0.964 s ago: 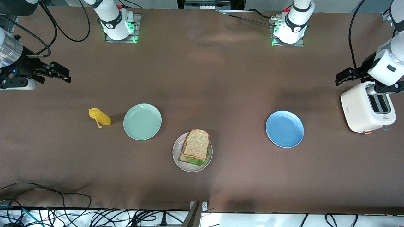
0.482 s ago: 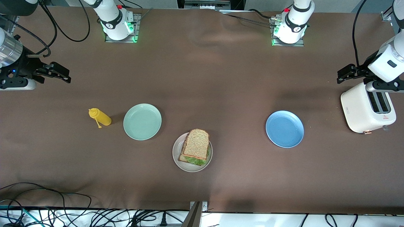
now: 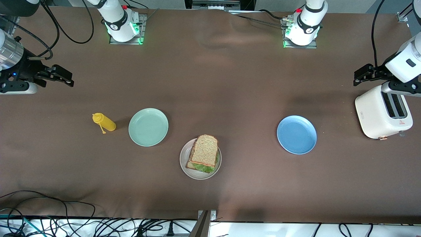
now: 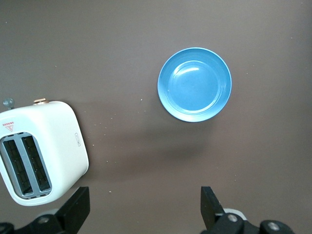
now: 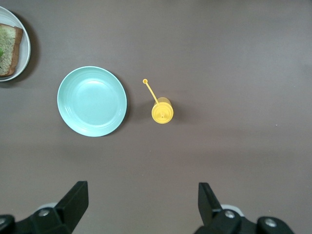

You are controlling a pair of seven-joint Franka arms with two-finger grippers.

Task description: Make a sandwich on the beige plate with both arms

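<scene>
Two pincers hang released: the left pincer [image 3: 359, 74] over the worktop's [image 3: 230, 82] end by the toaster [image 3: 383, 113], the right pincer [image 3: 64, 77] over its other end. The sandwich [image 3: 204, 154] sits on the beige plate [image 3: 186, 164] toward the worktop's front edge.

No readable words or numbers anywhere. Only a small red warning triangle on the top of the white toaster [image 3: 383, 111], with tiny unreadable print beside it.

I see a dark brown table [image 3: 230, 82], a mint-green plate [image 3: 148, 127], a blue plate [image 3: 296, 134], a yellow bottle [image 3: 104, 122], a white toaster [image 3: 375, 115], and speckled brown bread over green lettuce on the sandwich [image 3: 204, 153], which sits on the beige plate [image 3: 184, 161].
</scene>
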